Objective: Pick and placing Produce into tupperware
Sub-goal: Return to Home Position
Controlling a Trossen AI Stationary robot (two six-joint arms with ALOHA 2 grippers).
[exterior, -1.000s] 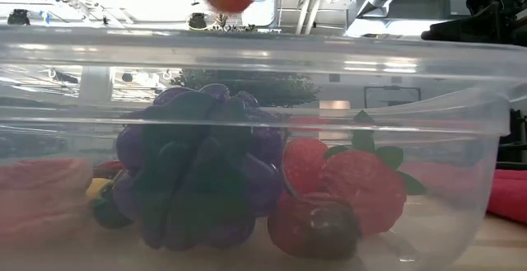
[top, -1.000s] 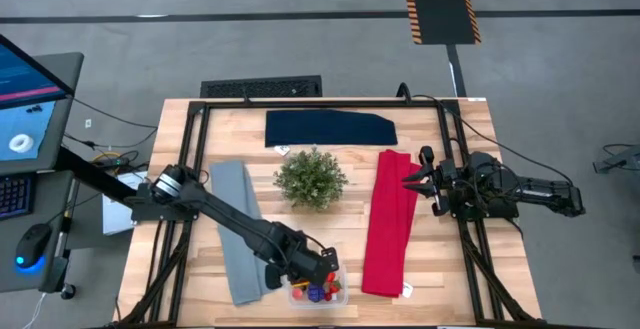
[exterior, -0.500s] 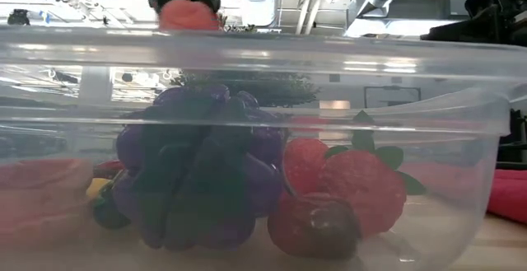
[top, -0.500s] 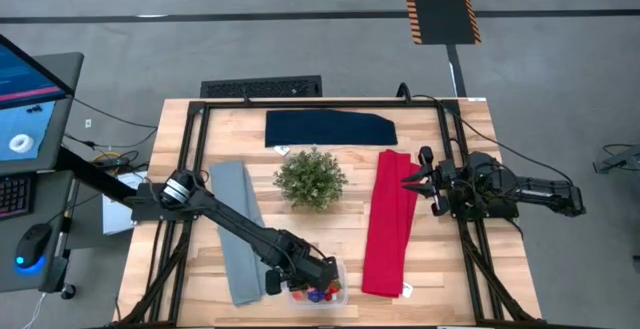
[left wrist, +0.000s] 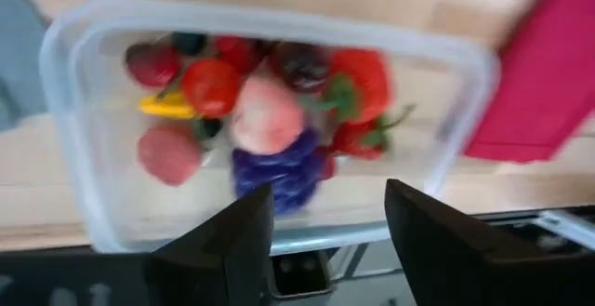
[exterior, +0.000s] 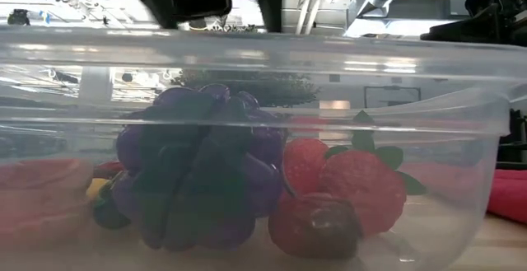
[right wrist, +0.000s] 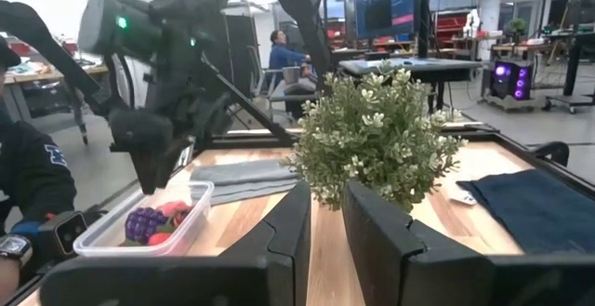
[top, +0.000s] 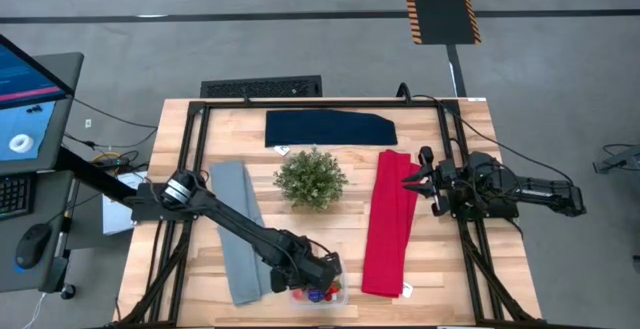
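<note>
The clear tupperware [top: 318,291] stands at the table's near edge and holds the produce: a purple grape cluster [exterior: 198,180], red strawberries [exterior: 354,180], a yellow piece [left wrist: 165,107] and a pale pink piece [left wrist: 267,115] lying on top of the grapes. My left gripper [left wrist: 330,204] hangs open just above the container's rim [exterior: 461,44], pointing steeply down, with nothing between its fingers. My right gripper [top: 408,181] rests level at the table's right side, its fingers a narrow gap apart and holding nothing.
A green potted plant [top: 311,177] stands mid-table. A grey cloth [top: 238,229] lies left of it, a red cloth [top: 388,224] to its right and a navy cloth [top: 330,127] at the far side. A person's sleeve [right wrist: 28,185] shows beyond the table.
My left gripper has sunk toward the tupperware with the pink piece between its fingers, then opened and let it go. The piece has dropped from above the rim into the container, onto the other produce.
</note>
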